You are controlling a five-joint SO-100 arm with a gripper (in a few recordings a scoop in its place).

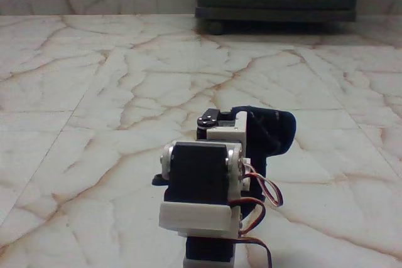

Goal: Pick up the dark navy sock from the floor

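While the arm [207,186] is held well above the floor [94,92], the sock [276,131] bunches behind it.
Sock's long axis unclear; claw hidden, its state cannot be told.

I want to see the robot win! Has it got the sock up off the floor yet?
Done: the arm has reached out to the sock. In hand: the sock bunches up right behind the arm, but the arm hides the hand, so I cannot tell if it is grabbed. Left: lifting it clear of the floor. Its lower part is hidden, so it may still be lying there.
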